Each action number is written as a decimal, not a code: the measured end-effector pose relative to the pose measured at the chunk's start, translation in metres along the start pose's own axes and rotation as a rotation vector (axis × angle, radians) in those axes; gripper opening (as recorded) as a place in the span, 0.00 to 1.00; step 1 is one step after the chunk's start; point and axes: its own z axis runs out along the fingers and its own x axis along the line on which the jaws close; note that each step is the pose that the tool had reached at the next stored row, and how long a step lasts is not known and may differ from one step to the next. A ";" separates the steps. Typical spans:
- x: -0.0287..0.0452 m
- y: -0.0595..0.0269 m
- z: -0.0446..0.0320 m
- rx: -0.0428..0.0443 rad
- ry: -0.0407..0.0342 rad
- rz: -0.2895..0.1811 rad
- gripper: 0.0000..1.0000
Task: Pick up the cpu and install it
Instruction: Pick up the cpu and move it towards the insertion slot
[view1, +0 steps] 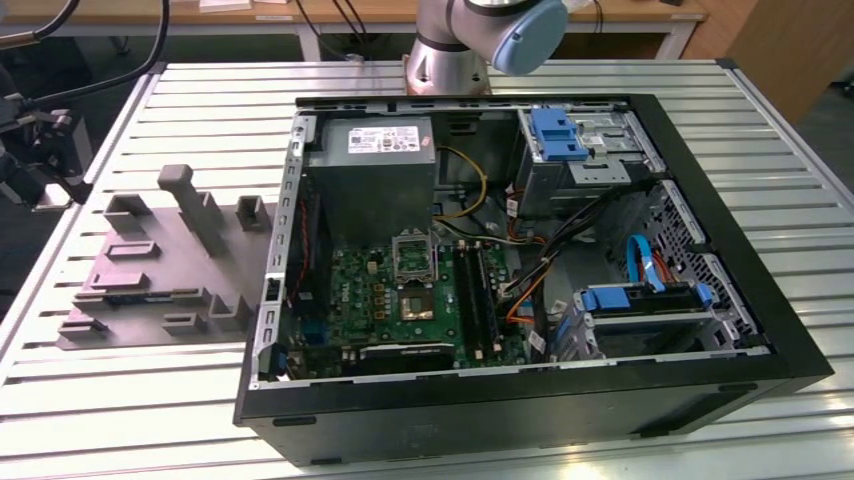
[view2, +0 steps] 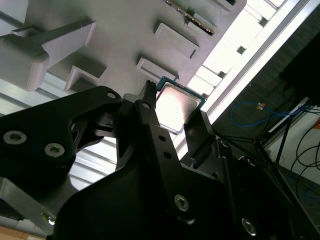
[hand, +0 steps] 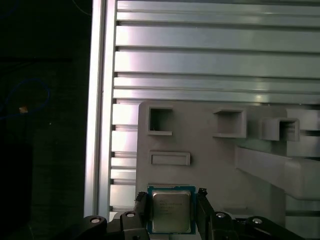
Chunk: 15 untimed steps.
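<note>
The cpu (hand: 171, 211) is pinched by two opposite edges in the narrow-set jaws, over a corner of the grey fixture tray (hand: 210, 175); we judge pickup under way, and installation in the computer case (view1: 534, 400) not yet done.

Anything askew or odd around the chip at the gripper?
Nothing stands out. The silvery square cpu sits straight in the gripper, near an edge of the grey moulded fixture plate.
</note>
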 end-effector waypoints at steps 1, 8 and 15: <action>0.0000 0.0000 0.0000 0.0000 0.0000 0.000 0.47; 0.0000 0.0001 -0.0013 0.0000 0.0000 0.000 0.47; 0.0000 0.0002 -0.0029 0.0000 0.0000 0.000 0.47</action>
